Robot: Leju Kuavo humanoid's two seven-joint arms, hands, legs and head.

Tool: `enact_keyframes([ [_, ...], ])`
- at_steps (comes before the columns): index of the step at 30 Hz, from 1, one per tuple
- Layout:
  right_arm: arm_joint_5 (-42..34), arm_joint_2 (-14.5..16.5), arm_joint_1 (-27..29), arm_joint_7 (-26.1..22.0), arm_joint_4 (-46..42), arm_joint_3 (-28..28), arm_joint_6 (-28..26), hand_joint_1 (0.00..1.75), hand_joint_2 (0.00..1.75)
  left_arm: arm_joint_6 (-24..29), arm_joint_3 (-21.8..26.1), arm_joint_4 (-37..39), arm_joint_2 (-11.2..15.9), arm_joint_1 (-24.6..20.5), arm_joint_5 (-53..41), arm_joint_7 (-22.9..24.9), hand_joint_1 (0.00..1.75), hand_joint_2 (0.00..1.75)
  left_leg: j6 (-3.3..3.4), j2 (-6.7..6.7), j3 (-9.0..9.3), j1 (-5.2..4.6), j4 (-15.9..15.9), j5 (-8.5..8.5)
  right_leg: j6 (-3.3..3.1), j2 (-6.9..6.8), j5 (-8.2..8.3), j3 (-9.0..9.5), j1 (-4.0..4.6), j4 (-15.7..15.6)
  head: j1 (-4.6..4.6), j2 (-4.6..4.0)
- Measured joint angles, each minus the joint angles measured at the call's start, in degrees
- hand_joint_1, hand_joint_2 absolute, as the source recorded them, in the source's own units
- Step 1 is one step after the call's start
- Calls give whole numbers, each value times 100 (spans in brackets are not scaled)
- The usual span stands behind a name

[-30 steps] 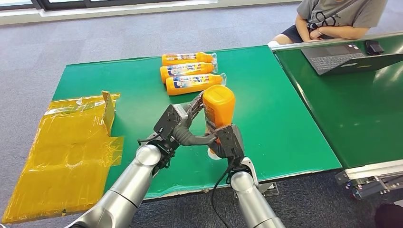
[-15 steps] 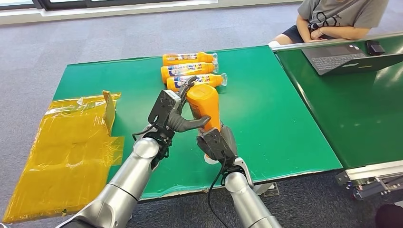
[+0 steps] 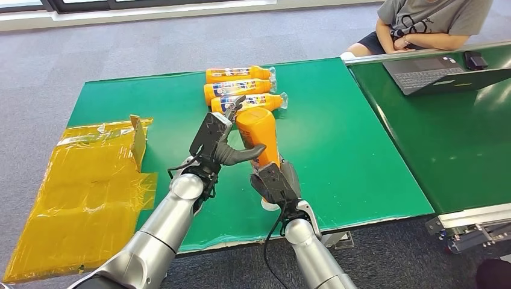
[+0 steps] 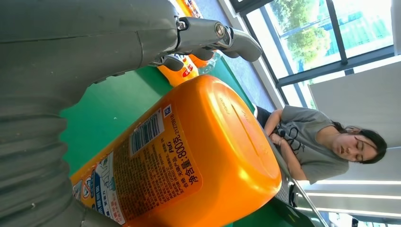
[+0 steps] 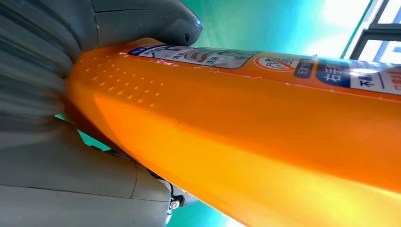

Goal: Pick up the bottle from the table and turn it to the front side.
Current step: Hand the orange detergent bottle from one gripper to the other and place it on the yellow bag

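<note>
Orange plastic bottle [image 3: 259,135] with blue-and-white label is held up off the green table [image 3: 355,150], base upward, cap end down toward the right hand. Contents cannot be told; the plastic is opaque. In the left wrist view the bottle's [image 4: 189,161] barcode and printed text face the camera, with the flat base toward the window side.

Right hand [image 3: 274,183] grips the lower part of the bottle from below, thumb and fingers wrapped on it; in the right wrist view the grey thumb presses against the orange wall [image 5: 246,142] near the label. Left hand [image 3: 226,141] sits at the bottle's left side, thick thumb curved across the front of the body, darker fingers reaching up past the top edge. The left wrist view shows its fingers [image 4: 222,40] arched over the bottle with a gap; whether the left hand actually clamps the bottle, cannot tell.

Three more orange bottles [image 3: 238,88] lie on their sides in a row at the far middle of the table, caps pointing right, close beside one another. The held bottle is just in front of the nearest one.

Flattened yellow taped cardboard [image 3: 90,186] overhangs the table's left near edge. A second green table [image 3: 458,138] abuts on the right, carrying an open laptop [image 3: 434,72]; a seated person [image 3: 428,24] is behind it. Open green surface lies right of the hands.
</note>
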Motion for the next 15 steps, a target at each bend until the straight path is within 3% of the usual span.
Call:
enact_keyframes([
  [15,-4,0,12,-11,12,2,-10,175,175,-263,93,29,-6,-4,-3,-52,0,175,0,0,0,0,0,0,0,0,0,0,0,0,0,0],
])
